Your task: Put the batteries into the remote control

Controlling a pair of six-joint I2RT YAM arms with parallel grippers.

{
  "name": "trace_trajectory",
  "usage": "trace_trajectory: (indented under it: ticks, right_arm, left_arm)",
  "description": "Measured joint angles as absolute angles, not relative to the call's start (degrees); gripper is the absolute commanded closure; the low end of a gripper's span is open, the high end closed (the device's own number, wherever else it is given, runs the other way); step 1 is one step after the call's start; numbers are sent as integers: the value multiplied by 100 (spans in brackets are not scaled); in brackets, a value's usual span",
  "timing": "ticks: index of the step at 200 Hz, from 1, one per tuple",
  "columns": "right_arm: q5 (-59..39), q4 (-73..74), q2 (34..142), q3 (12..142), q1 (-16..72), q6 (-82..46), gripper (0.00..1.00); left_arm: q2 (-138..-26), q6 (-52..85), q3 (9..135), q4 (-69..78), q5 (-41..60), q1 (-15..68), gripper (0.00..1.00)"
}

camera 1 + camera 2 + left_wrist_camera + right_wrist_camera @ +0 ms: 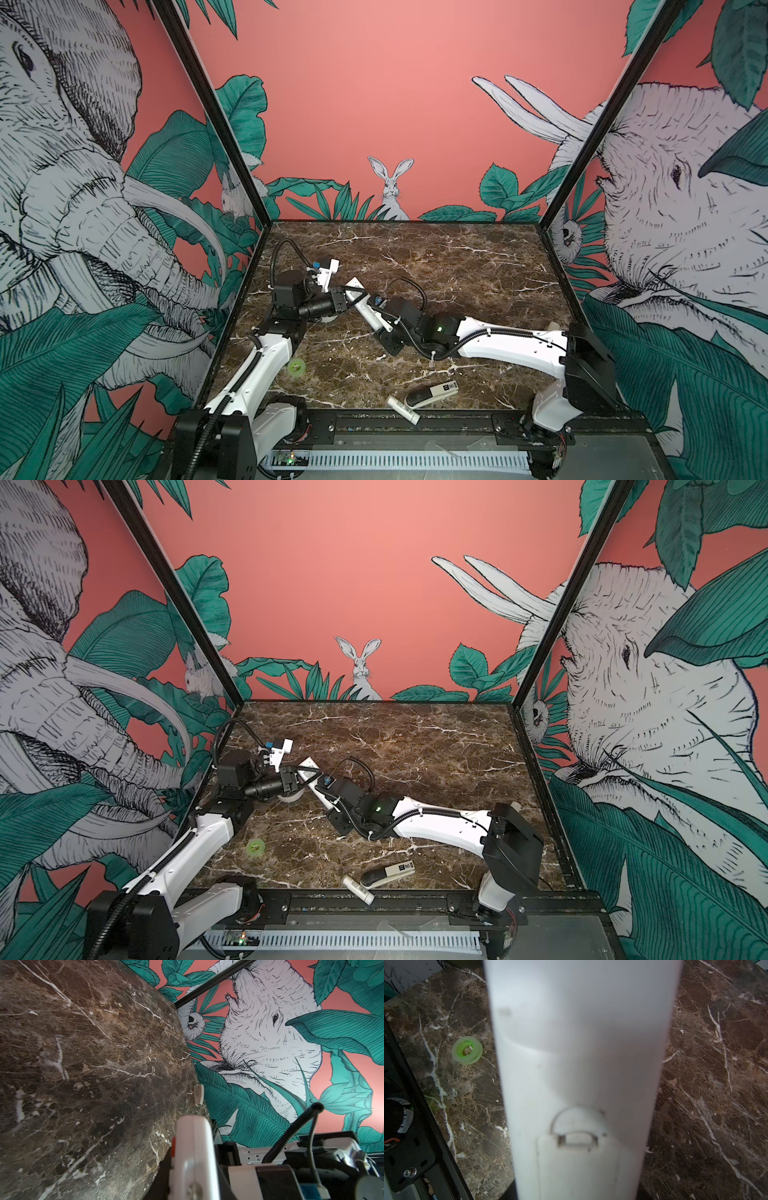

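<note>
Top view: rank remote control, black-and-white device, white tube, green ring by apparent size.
1. remote control, longest even though partly covered
2. black-and-white device
3. white tube, somewhat shorter than the device
4. green ring

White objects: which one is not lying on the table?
The long remote: it is held in the air; the tube and black-and-white device rest on the table.

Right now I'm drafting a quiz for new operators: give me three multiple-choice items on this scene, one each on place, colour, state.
1. The white tube lies: A) near the table's front edge; B) against the back wall; C) in the far right corner.
2. The ring is: A) red; B) green; C) blue.
3. The remote control's battery cover is: A) missing; B) hanging open; C) shut.
A: it lies beside the black-and-white device at the front. B: green in both top views. C: the right wrist view shows its latch seated.
</note>
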State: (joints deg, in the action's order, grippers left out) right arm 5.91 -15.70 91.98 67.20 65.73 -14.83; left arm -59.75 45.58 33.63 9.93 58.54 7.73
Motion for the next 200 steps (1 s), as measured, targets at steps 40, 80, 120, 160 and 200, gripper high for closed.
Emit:
trace_trajectory:
  ticks: [40, 80, 120, 160, 200]
  right_arm:
    - [-30, -1282, 8586, 6239, 6302, -1634, 66]
    - [-1350, -666, 7848, 5551, 5688, -2119, 66]
    - [-2626, 231, 7365, 5072, 5159, -2895, 66]
    - [-3426, 976, 7150, 4906, 5142, -3529, 66]
    - [-3822, 1608, 7087, 4720, 5137, -4003, 66]
  left_arm:
    - [-5975, 4650, 3470, 1372, 5935, 773, 33]
    - [-5975, 4886, 3481, 2309, 6053, 878, 28]
    - [-5948, 4674, 3800, 2685, 6176, 1525, 25]
    - [-6040, 4390, 4064, 2941, 6224, 2080, 14]
    - [-6576, 4534, 4261, 3516, 6239, 2305, 15]
